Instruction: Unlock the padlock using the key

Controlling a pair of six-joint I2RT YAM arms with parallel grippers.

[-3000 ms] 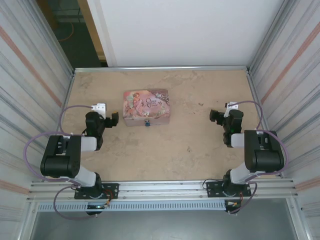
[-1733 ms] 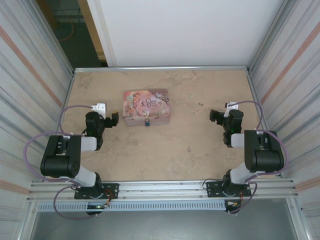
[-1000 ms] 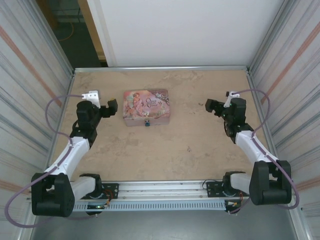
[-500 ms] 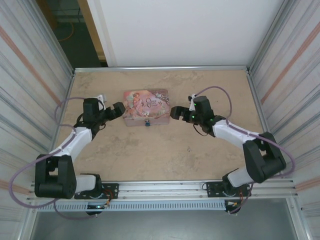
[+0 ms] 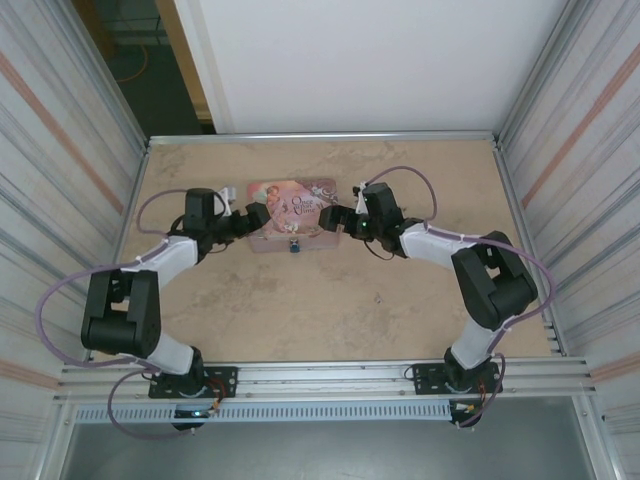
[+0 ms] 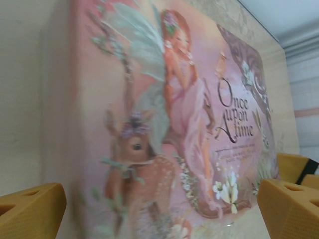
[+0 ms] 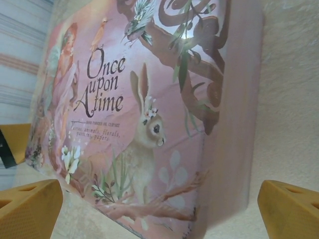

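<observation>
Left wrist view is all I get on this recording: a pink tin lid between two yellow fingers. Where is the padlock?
Observer: In the top view, the padlock sits at the middle of the tin's near side, its blue body towards the arm bases.
Operator: And where is the right gripper?
Observer: The right gripper is open at the tin's right end, facing the left gripper at the left end.
</observation>
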